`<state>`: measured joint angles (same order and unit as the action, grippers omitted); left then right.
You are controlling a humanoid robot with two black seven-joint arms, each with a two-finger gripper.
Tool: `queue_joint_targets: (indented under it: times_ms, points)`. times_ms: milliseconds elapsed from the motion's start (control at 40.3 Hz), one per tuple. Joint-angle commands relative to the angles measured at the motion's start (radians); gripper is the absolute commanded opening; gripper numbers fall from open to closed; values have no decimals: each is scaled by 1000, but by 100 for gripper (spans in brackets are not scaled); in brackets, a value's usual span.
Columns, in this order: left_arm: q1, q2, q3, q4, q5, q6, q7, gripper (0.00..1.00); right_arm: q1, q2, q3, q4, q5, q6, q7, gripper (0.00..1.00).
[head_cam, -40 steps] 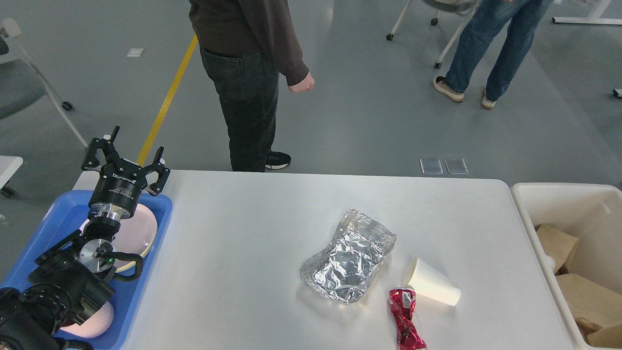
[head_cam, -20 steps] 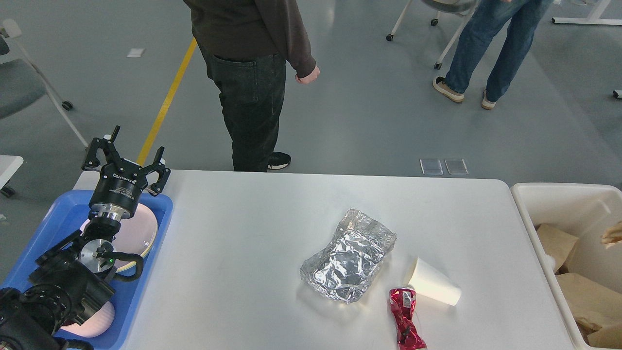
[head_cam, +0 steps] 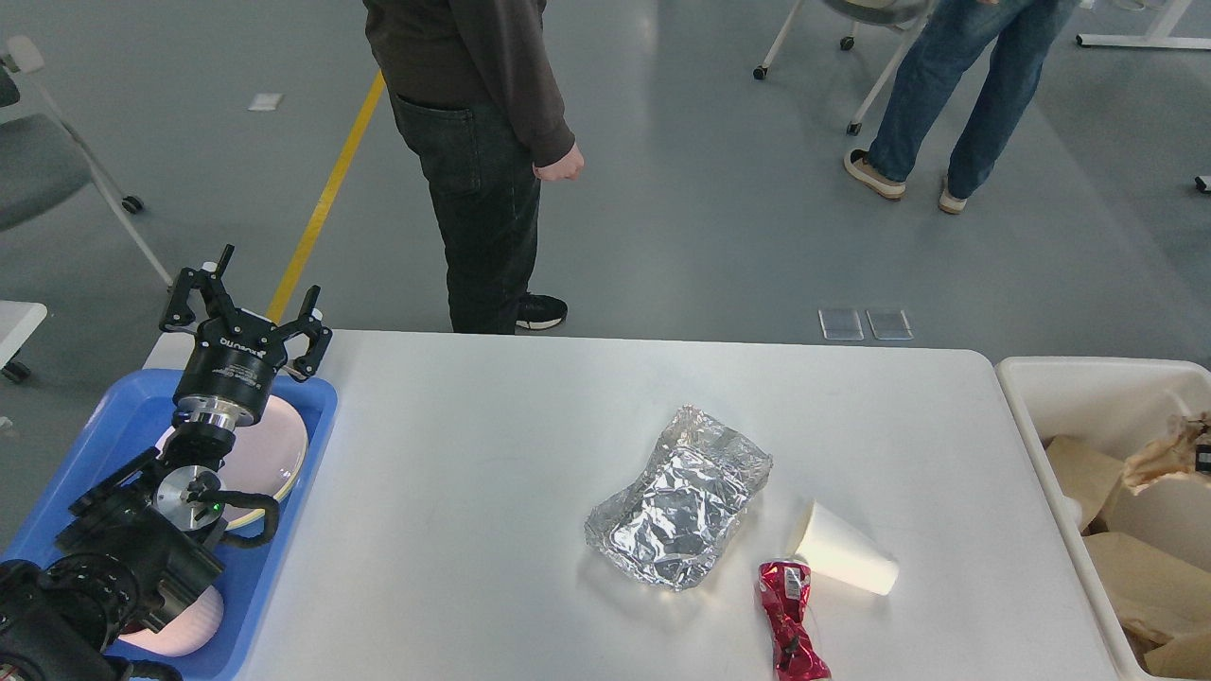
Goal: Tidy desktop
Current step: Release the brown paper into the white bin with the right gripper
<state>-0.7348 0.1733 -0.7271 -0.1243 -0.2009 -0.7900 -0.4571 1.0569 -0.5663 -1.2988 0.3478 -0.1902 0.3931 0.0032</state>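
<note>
The white desktop [head_cam: 492, 492] carries a crumpled sheet of silver foil [head_cam: 681, 497], a white paper cup [head_cam: 842, 560] lying on its side, and a crushed red wrapper [head_cam: 790, 619] near the front edge. My left gripper [head_cam: 254, 298] is open and empty, held above the far end of the blue tray [head_cam: 114, 407], well left of the litter. At the right edge, a crumpled brown paper [head_cam: 1166, 449] hangs over the cream bin [head_cam: 1031, 416] with a small dark part [head_cam: 1203, 460] of my right gripper behind it; its fingers cannot be made out.
The blue tray holds pale pink plates [head_cam: 279, 454]. The cream bin holds several brown paper bags [head_cam: 1149, 567]. A person in dark clothes [head_cam: 482, 170] stands at the table's far edge; another person [head_cam: 946, 95] stands further back on the right.
A crumpled brown paper has come in from the right edge over the bin and moved left and down. The standing person's arm has swung. My left arm has not moved.
</note>
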Motion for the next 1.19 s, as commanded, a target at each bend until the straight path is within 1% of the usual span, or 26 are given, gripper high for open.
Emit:
queue_joint_targets:
  times_ms: [0, 25, 124, 199, 298, 323, 348, 373, 497, 621, 745, 820, 845, 869, 894, 944, 969, 1043, 1068, 1168]
  points:
    - [0, 0, 0, 0, 0, 0, 0, 96, -9, -7, 49, -3, 14, -126, 1, 74]
    - [0, 0, 0, 0, 0, 0, 0, 96, -15, -9, 56, -7, 18, -137, 1, 77]
    - [0, 0, 0, 0, 0, 0, 0, 96, -32, -38, 76, -27, 31, -143, 1, 80]
    - [0, 0, 0, 0, 0, 0, 0, 96, -32, -44, 79, -27, 31, -143, 1, 89]
    - [0, 0, 0, 0, 0, 0, 0, 96, -32, -46, 79, -27, 31, -143, 1, 90]
    - [0, 0, 0, 0, 0, 0, 0, 96, -29, -46, 79, -27, 31, -143, 1, 93]
    - [0, 0, 0, 0, 0, 0, 0, 96, -20, -46, 82, -26, 31, -143, 1, 99]
    - [0, 0, 0, 0, 0, 0, 0, 96, -17, -46, 94, -26, 31, -143, 1, 100]
    - [0, 0, 0, 0, 0, 0, -2, 96, -14, -55, 162, -16, 32, -138, 1, 100]
    - [0, 0, 0, 0, 0, 0, -2, 96, 21, -125, 196, 2, 44, -108, 3, 100]
    - [0, 0, 0, 0, 0, 0, 0, 96, 135, -179, 200, 118, 44, -54, 3, 100]
    - [0, 0, 0, 0, 0, 0, -2, 96, 216, -233, 200, 209, 44, -11, 3, 100]
    - [0, 0, 0, 0, 0, 0, 0, 96, 283, -263, 199, 276, 44, 25, 3, 100]
    - [0, 0, 0, 0, 0, 0, 0, 96, 320, -277, 196, 308, 44, 47, 3, 100]
    - [0, 0, 0, 0, 0, 0, 0, 96, 389, -297, 185, 365, 46, 96, 1, 100]
    - [0, 0, 0, 0, 0, 0, 0, 96, 448, -311, 177, 407, 54, 154, 1, 100]
    - [0, 0, 0, 0, 0, 0, 0, 96, 493, -317, 171, 428, 61, 226, 1, 100]
    - [0, 0, 0, 0, 0, 0, 0, 96, 532, -311, 156, 431, 89, 332, 1, 100]
    - [0, 0, 0, 0, 0, 0, 0, 96, 547, -307, 141, 438, 118, 390, 1, 100]
    - [0, 0, 0, 0, 0, 0, -2, 96, 584, -284, 93, 453, 185, 476, 1, 100]
